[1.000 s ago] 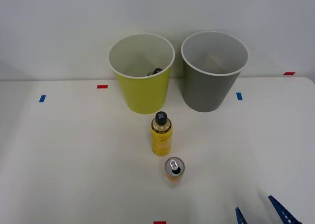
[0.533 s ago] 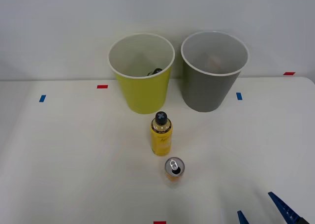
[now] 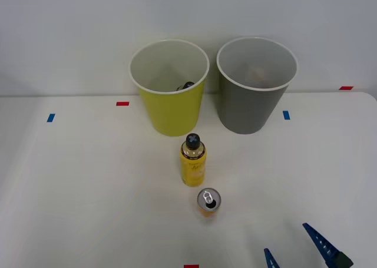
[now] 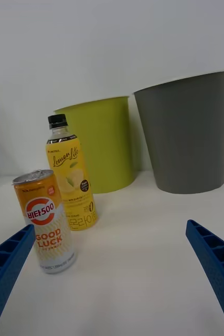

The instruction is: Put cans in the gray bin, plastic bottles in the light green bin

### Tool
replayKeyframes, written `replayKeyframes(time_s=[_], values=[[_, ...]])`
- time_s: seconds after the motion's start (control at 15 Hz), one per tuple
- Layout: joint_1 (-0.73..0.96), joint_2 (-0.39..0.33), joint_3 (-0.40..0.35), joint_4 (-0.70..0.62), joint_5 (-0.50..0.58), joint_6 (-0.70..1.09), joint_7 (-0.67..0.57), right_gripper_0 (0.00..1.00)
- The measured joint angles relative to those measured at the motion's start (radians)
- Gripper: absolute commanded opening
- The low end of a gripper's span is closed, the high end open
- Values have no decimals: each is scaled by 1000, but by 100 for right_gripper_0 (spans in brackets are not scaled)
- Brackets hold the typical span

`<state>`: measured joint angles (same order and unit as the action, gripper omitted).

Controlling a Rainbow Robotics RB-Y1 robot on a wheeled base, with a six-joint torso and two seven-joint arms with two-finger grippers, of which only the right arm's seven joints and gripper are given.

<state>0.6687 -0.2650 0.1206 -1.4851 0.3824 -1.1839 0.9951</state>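
An orange can (image 3: 208, 202) (image 4: 47, 223) with a silver pull-tab top stands upright on the white table. Just behind it stands a yellow plastic bottle (image 3: 192, 160) (image 4: 70, 175) with a black cap. The light green bin (image 3: 170, 88) (image 4: 103, 144) and the gray bin (image 3: 255, 86) (image 4: 187, 136) stand side by side at the back; a dark object lies inside the green one. My right gripper (image 3: 291, 247) (image 4: 112, 283) is open at the near right, in front of the can and to its right, with nothing between its blue fingers.
Small red and blue tape marks (image 3: 122, 103) dot the table. A plain wall rises right behind the bins. The table's right edge (image 3: 372, 103) lies beyond the gray bin.
My right gripper has moved left and forward into view, closer to the can. The can, bottle and bins have not moved.
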Motion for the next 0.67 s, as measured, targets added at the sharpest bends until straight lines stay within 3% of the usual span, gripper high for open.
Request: replayKeyframes(time_s=[0.4,0.67], values=[[-66,-54,110,0,-56,37,6,100],[-87,-79,125,0,-63,41,10,100]])
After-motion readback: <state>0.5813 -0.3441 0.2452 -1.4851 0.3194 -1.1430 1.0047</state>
